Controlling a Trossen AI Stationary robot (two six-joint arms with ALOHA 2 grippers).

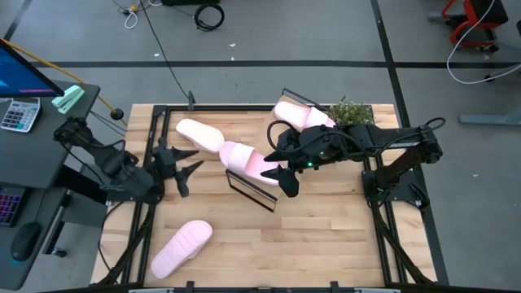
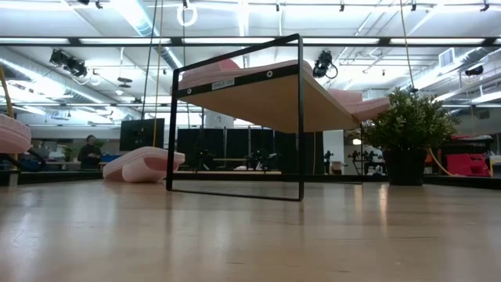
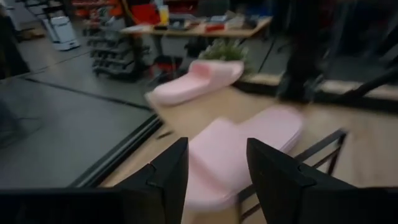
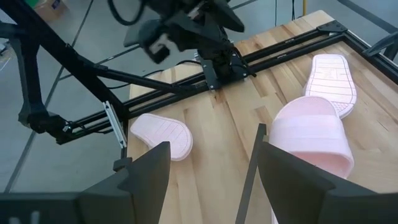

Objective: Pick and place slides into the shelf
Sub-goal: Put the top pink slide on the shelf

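The right gripper (image 1: 286, 173), fingers apart, hides part of a pale pink foam slide (image 1: 248, 159) on the tilted wood-topped wire shelf (image 1: 252, 192); the left gripper (image 1: 181, 168) gapes empty.

Butcher-block table (image 1: 326, 244) carries the shelf (image 1: 251, 189) near centre, wire frame on the wood, board top tilted. Two slides sit on the shelf top. Directly on the table: slide (image 1: 198, 133) beside the shelf, slide (image 1: 181, 248) sole-up near the front left, potted plant (image 1: 352, 112) at the back.
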